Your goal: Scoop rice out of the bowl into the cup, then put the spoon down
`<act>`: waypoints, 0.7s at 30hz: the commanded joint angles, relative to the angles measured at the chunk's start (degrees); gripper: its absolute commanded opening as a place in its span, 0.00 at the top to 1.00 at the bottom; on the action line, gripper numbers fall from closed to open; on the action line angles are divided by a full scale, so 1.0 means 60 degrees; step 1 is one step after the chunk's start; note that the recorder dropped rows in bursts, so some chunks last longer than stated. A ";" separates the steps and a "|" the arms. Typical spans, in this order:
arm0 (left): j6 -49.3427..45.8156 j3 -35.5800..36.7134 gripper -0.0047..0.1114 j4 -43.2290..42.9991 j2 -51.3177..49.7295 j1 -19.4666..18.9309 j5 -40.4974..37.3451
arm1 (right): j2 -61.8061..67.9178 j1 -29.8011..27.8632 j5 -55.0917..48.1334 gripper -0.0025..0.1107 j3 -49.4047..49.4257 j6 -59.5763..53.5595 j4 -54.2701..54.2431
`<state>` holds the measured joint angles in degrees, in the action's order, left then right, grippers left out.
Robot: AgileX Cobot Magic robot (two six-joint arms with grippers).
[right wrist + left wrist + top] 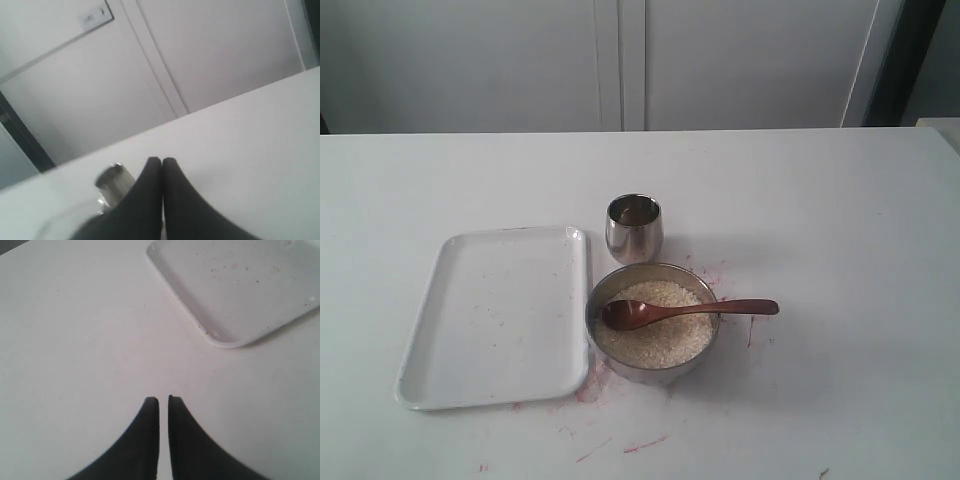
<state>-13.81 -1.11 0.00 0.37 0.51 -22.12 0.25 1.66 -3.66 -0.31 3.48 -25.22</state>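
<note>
Two grippers, left gripper (163, 399) and right gripper (162, 160), show you fingers slightly apart on the left and pressed together on the right, pinching nothing. Your spoon (690, 311) lies across the bowl (650, 373), head on the rice (655, 345), handle over the right rim; the cup (634, 228) stands just behind the bowl.

Exterior camera sits high on the bench's (840, 200) near side, angled down toward the far edge and the cabinet doors (620, 60). Left wrist camera hangs close over the bench, looking past the left fingers (145, 440) at a corner of the tray (240, 290), which the exterior also sees. Right wrist camera sits low and tilted behind the right fingers (185, 205), sharing the blurred cup (111, 181) and the doors.
</note>
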 commanded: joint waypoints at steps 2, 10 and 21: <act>0.0056 0.0088 0.84 0.0000 -0.0062 0.0037 -0.0389 | -0.0041 -0.0076 0.0997 0.98 0.0051 0.1947 -0.0790; 0.0056 0.0088 0.84 0.0000 -0.0062 0.0037 -0.0389 | -0.0041 -0.0076 0.2676 0.98 0.0051 0.4541 -0.0828; 0.0056 0.0088 0.84 0.0000 -0.0062 0.0037 -0.0389 | -0.0041 -0.0076 0.5351 0.98 0.0051 0.7479 -0.0724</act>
<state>-13.81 -1.11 0.00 0.37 0.51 -22.12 0.25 1.66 22.22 -0.31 44.91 -29.96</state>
